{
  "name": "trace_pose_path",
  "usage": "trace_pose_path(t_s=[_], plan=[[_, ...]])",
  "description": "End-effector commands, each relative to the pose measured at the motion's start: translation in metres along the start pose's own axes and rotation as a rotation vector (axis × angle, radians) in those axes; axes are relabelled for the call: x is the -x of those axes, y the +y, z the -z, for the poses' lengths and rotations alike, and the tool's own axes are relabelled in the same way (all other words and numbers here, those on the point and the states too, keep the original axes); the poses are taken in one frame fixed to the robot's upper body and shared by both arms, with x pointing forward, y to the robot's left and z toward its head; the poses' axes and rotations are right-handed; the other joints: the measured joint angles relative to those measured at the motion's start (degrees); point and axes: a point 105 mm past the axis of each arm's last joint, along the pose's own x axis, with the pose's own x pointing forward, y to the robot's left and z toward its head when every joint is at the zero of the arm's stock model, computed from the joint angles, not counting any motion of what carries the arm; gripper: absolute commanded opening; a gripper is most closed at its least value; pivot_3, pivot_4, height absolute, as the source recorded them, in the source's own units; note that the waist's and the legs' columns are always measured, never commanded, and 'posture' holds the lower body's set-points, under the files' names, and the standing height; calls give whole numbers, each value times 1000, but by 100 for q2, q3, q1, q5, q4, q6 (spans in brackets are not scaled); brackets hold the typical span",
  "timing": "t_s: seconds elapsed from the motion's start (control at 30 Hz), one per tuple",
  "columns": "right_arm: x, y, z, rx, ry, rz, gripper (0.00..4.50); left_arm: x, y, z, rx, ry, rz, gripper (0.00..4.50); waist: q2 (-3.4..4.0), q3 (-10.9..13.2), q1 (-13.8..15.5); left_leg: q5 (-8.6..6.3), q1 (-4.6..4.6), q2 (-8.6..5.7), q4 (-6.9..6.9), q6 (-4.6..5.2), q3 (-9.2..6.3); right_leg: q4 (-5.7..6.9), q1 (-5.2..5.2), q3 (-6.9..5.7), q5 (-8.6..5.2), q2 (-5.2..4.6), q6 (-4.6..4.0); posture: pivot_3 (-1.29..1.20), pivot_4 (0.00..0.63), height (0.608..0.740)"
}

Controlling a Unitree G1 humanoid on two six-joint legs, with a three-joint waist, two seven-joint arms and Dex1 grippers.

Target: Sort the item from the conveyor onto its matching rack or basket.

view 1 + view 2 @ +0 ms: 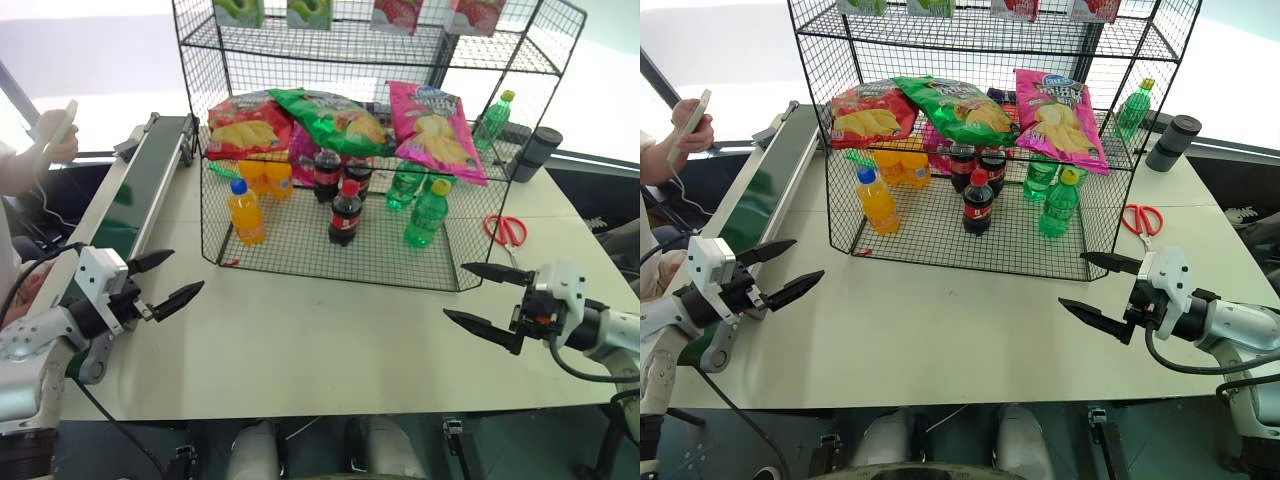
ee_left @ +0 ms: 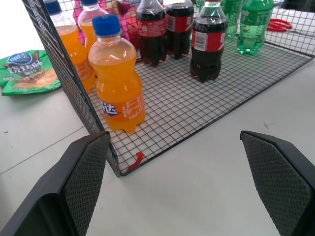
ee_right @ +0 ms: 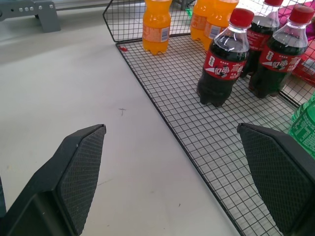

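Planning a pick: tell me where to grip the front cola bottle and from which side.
Grip the front cola bottle around its labelled body, coming level from the rack's open front. It stands upright, apart from its neighbours, while the chip-bag shelf overhead blocks a top approach.

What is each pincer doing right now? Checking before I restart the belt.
Left pincer: open, holding nothing, above the table.
Right pincer: open, holding nothing, above the table.

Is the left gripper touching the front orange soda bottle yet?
Apart. In the left wrist view, the rack's wire mesh lies between the left gripper and the orange soda bottle.
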Motion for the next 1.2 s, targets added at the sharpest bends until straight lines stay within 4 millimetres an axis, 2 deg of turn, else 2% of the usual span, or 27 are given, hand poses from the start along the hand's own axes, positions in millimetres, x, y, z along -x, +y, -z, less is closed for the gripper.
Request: trace_pose_path(t_s=[0.03,0.7,1.2], plan=[[0,-2,-7,34,-19,1,4463,2,1,-8,-27,-29,-4,4500,0,0,0,0,0,0,0,0,0,0,0,0,0,0,0,0,150,726],[-2,0,-5,39,-12,-15,4463,3,-2,-7,-20,-30,2,4500,0,0,1,1,1,0,0,-1,0,1,0,0,0,0,0,0,150,726],[-4,1,-2,47,-11,-15,4463,-1,4,-12,-44,-36,-1,4500,-1,0,-5,1,2,-6,1,-2,0,3,1,0,0,0,1,0,150,726]])
